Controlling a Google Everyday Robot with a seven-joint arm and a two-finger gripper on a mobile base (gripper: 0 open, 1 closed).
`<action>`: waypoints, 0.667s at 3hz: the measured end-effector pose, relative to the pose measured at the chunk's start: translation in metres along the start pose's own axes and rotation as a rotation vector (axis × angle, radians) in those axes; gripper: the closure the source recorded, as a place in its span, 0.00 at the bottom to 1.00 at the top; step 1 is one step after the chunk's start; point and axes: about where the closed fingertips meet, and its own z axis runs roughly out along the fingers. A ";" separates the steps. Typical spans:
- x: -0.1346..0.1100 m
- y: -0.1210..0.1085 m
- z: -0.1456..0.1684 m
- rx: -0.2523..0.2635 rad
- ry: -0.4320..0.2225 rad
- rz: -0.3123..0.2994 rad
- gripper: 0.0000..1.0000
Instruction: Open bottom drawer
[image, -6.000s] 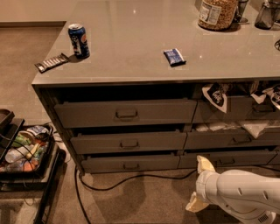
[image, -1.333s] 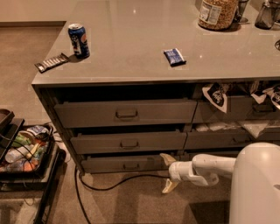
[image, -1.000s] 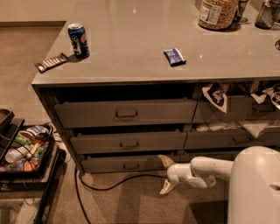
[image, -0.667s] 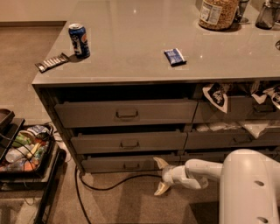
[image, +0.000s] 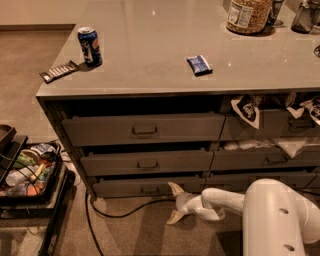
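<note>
The bottom drawer (image: 120, 187) is the lowest, slimmest grey front in the left column, with a small rectangular pull handle (image: 150, 190) at its middle. It stands slightly out from the cabinet. My gripper (image: 175, 204) hangs low in front of it, just right of the handle, on a white arm coming in from the lower right. Its two pale fingers are spread, one tip up by the drawer front and one down near the carpet, with nothing between them.
Two taller grey drawers (image: 145, 131) sit above it; right-column drawers hold white packets (image: 247, 107). The counter carries a blue can (image: 90, 46), a wrapped bar (image: 59, 71), a blue packet (image: 199, 64) and a jar (image: 248, 15). A black cable (image: 115, 214) crosses the carpet. A snack tray (image: 27, 172) stands at left.
The gripper has moved left along the base of the cabinet, from below the right column to beside the bottom drawer's handle. The drawers have not moved.
</note>
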 end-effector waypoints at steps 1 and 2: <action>0.003 -0.004 0.008 -0.001 -0.019 -0.016 0.00; 0.015 -0.023 0.018 0.008 -0.019 -0.057 0.00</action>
